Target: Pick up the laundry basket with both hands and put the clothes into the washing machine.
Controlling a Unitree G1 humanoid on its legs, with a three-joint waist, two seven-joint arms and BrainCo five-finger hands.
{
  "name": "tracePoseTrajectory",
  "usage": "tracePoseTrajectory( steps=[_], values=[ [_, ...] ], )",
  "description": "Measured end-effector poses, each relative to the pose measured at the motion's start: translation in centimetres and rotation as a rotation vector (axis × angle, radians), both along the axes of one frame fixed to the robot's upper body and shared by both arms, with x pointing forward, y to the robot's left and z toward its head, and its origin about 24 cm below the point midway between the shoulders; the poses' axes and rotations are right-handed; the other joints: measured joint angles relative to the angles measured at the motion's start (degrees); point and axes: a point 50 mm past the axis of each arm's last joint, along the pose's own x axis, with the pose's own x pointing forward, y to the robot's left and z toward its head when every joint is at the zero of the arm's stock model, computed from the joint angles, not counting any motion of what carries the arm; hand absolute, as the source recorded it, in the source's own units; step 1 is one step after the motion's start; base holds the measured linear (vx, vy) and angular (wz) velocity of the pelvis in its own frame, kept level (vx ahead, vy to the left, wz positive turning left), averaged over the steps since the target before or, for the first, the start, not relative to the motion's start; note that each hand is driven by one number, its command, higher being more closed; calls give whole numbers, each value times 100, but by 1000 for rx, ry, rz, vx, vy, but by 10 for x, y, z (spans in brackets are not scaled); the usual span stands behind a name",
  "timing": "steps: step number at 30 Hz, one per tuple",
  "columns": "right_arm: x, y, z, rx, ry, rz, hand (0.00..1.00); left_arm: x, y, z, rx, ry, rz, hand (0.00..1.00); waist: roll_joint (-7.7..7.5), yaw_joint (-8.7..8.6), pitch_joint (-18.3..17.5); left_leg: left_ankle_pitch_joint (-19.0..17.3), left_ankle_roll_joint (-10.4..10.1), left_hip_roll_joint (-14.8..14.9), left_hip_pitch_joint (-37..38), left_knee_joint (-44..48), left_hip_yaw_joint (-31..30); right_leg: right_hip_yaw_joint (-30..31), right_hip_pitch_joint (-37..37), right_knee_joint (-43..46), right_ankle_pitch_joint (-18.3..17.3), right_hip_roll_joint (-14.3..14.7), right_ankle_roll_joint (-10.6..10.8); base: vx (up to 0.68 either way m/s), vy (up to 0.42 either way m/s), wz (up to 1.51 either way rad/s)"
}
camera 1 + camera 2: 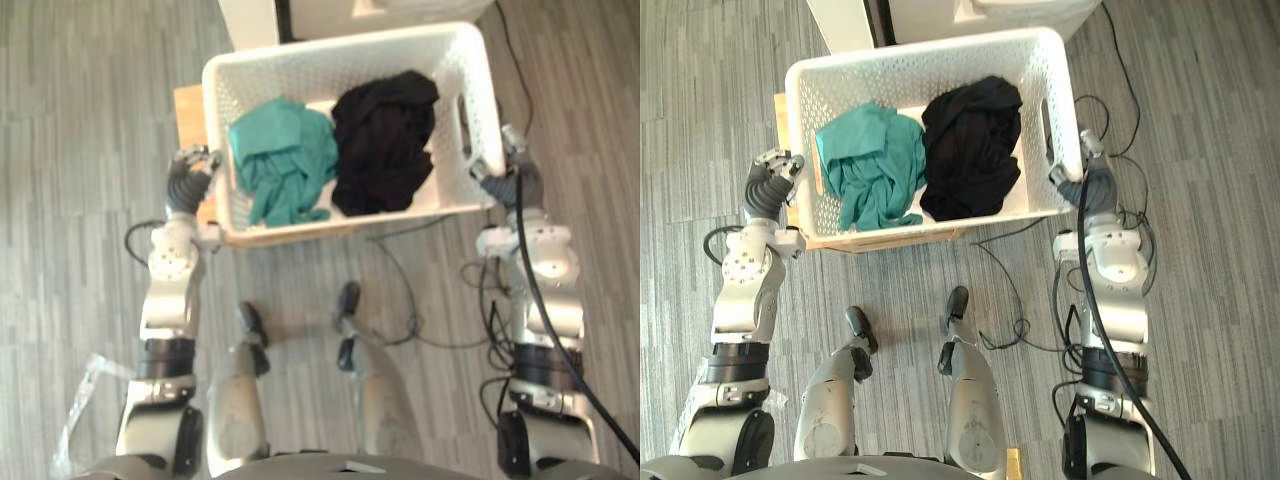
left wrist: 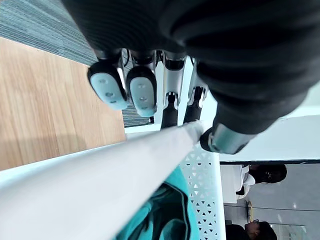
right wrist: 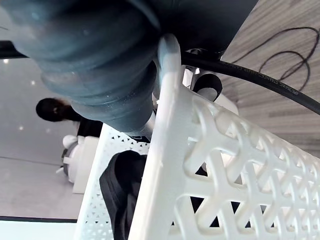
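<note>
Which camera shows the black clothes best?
The right eye view: the crumpled black garment lies wholly visible inside the white perforated plastic basket. Left eye view matches; right wrist view glimpses a part.

You have a low wooden desk (image 1: 187, 108) standing on the grey plank floor (image 1: 80, 90). Crumpled clear plastic (image 1: 90, 382) lies near left, and a person (image 3: 52, 109) is far off.

Probably a lab or office test room staged as a laundry corner, not a home. Grey striped flooring (image 1: 1200, 150) lies under the left hand (image 1: 770, 180) and right hand (image 1: 1092, 185). Between them the laundry basket (image 1: 930, 60) is held above a bare wooden stand (image 2: 50, 110), with a white, possibly washer-like unit (image 1: 940, 15) beyond. Past the right hand a person (image 3: 52, 110) shows against bare pale walls.
</note>
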Motion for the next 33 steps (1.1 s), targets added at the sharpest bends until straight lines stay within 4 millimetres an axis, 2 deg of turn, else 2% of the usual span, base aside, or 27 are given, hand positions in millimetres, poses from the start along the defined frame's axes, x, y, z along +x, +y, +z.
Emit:
tracePoseTrajectory(
  steps=[3,5,6,8,13,17,20,25,28,29,32,33],
  values=[
    [-17,4,-26,48,56,0,100,-16,1,-23,-47,45,-5,100,-2,-5,-90,-198,-20,34,313,151,12,13,292,127,-174,-2,32,83,13,-5],
    [-30,6,-46,73,99,-6,100,-29,3,-48,-69,117,-8,100,-7,-16,-447,-311,-40,23,465,157,32,40,405,158,-285,-4,37,78,5,-7],
    [-31,6,-47,74,101,-6,100,-30,3,-49,-70,120,-8,100,-6,-16,-455,-314,-40,22,477,157,32,41,418,159,-289,-3,38,108,3,-10],
    [-48,12,-62,76,137,4,100,-46,8,-75,-82,200,9,100,-11,-83,-681,-398,-82,-3,777,120,19,114,666,158,-409,24,58,86,4,-9],
    [-69,15,-88,90,226,19,100,-70,9,-126,-87,403,-1,100,-27,-253,-1001,-531,-104,6,1176,112,27,214,1075,16,-444,137,72,58,2,-9],
    [-87,17,-110,89,329,23,100,-91,14,-153,-68,522,10,100,-82,-304,-1123,-666,-144,69,1603,142,163,403,1466,-167,-414,263,77,43,19,-23],
    [-99,18,-122,105,387,34,100,-102,17,-164,-31,576,16,100,-91,-339,-1220,-858,-137,144,1872,270,173,530,1729,-243,-415,361,76,12,20,-25],
    [-108,18,-131,118,430,37,100,-113,18,-171,-14,615,17,100,-86,-408,-1452,-1130,-152,151,2049,482,150,848,1943,-530,-315,471,79,-20,40,-36],
    [-107,20,-131,119,429,48,100,-116,20,-172,-18,621,30,100,1,-254,-1496,-1775,-144,-253,1933,955,-1069,1488,1922,-691,-125,698,66,-103,118,-102],
    [-107,22,-131,120,432,56,100,-117,20,-172,-20,621,39,100,12,-259,-1504,-1931,-113,-378,1923,1027,-1276,1662,1930,-733,-69,743,80,-110,140,-104],
    [-107,23,-132,125,431,49,100,-114,18,-165,-31,584,51,100,21,-416,-1532,-2120,82,-644,1850,1212,-1399,2080,1825,-849,159,747,193,-91,157,-75],
    [-107,21,-132,129,425,28,100,-110,16,-155,-48,534,44,100,15,-432,-1536,-2113,195,-740,1821,1239,-1272,2308,1682,-871,318,734,245,-64,124,-80]
  ],
)
